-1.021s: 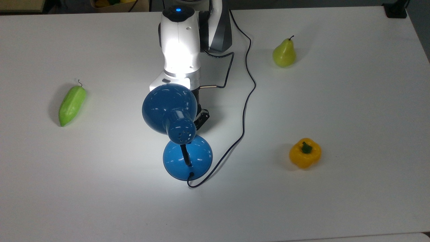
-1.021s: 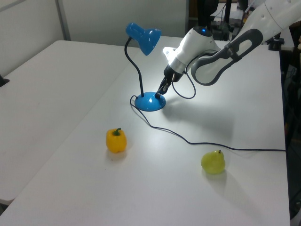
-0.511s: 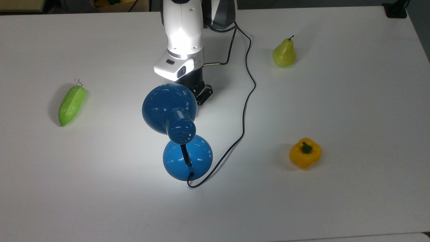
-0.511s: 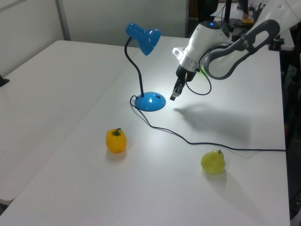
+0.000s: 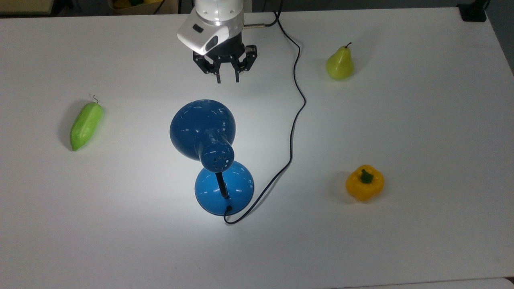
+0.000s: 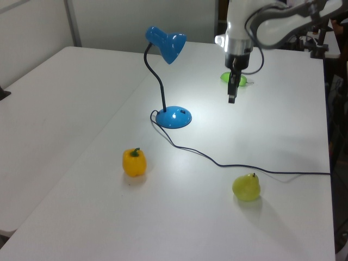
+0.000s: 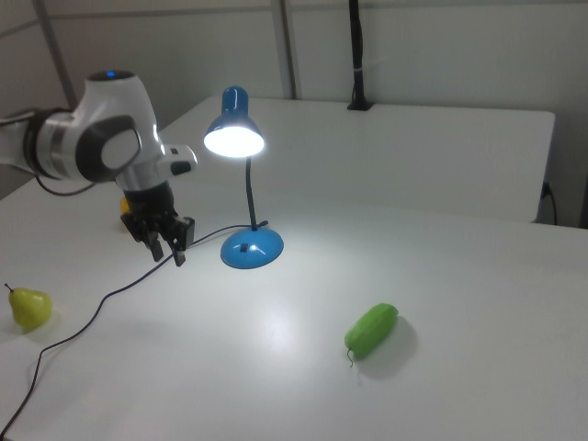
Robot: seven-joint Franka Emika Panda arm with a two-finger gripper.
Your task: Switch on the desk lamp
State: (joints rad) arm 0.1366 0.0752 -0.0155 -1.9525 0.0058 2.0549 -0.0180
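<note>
We see the claw (image 5: pixel 227 77) open and holding nothing, up above the table (image 5: pixel 421 132); the lamp (image 5: pixel 202 130) stands near it, apart, shining bright in the right view.

I see the desk lamp (image 5: pixel 212 155) standing upright near the middle of the table, glossy blue all over apart from its black neck. Its round base (image 6: pixel 174 117) sits flat on the surface, and from it the thin black flexible neck (image 7: pixel 249 195) rises and curves over to the dome shade (image 7: pixel 233 127). The lamp is lit: in the right view the mouth of the shade glows bright white, and a pale pool of light falls on the tabletop around the base. From the top view I can make out small vent holes (image 5: pixel 220 161) at the narrow back of the shade. A thin black cord (image 5: pixel 296 102) leaves the base and winds away across the table.
</note>
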